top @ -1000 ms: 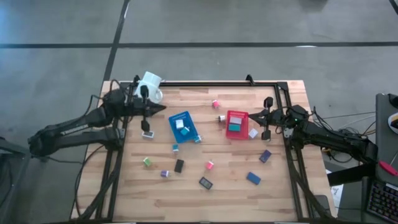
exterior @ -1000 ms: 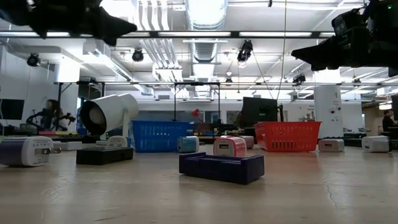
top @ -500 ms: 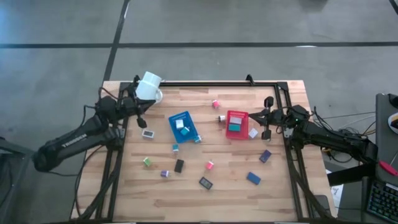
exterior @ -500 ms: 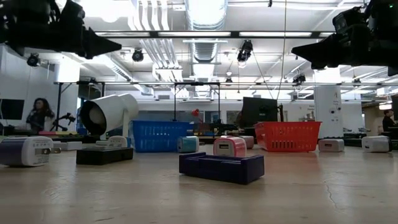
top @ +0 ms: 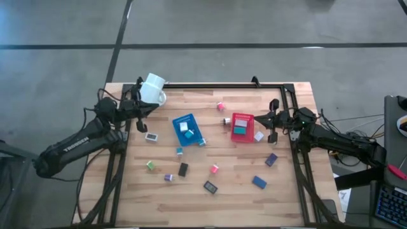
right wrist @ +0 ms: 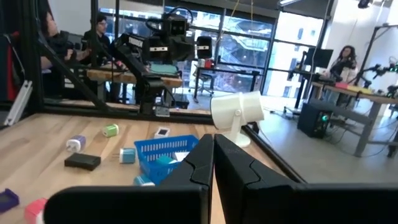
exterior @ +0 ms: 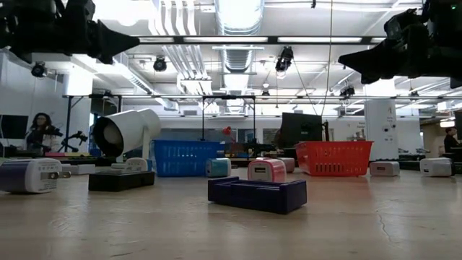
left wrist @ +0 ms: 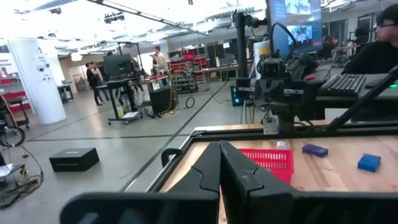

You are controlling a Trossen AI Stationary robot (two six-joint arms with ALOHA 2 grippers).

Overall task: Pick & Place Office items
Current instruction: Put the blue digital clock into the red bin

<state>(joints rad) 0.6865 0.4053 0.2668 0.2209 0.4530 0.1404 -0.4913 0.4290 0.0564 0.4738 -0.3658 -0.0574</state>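
Both of my grippers are pinched fully closed with nothing between the fingers. With the table read as a clock face seen from above, my left gripper hangs over the 10 o'clock corner, just beside the white lamp-like cylinder, which stands upright on its base; my right gripper hangs at about 3 o'clock, by the table's edge and close to the red tray. Nearest the front edge, toward 6 o'clock, lie a black block and a blue block, both with their long axes running aslant across the boards. A little farther in sit a small purple cube, a green cube, a black block whose long axis points roughly from 6 to 12, a pink cube and a dark blue block turned on a diagonal. Near the middle a teal cube rests close to the blue tray, whose long axis is tilted toward 11 o'clock and which carries a white piece and a teal one. A white block lies flat near 9 o'clock, close to my left gripper, long axis about crosswise. The red tray holds a pale piece and a teal block, with a white block touching its outer side. Farthest back, toward 12 o'clock, a pink cube sits alone.
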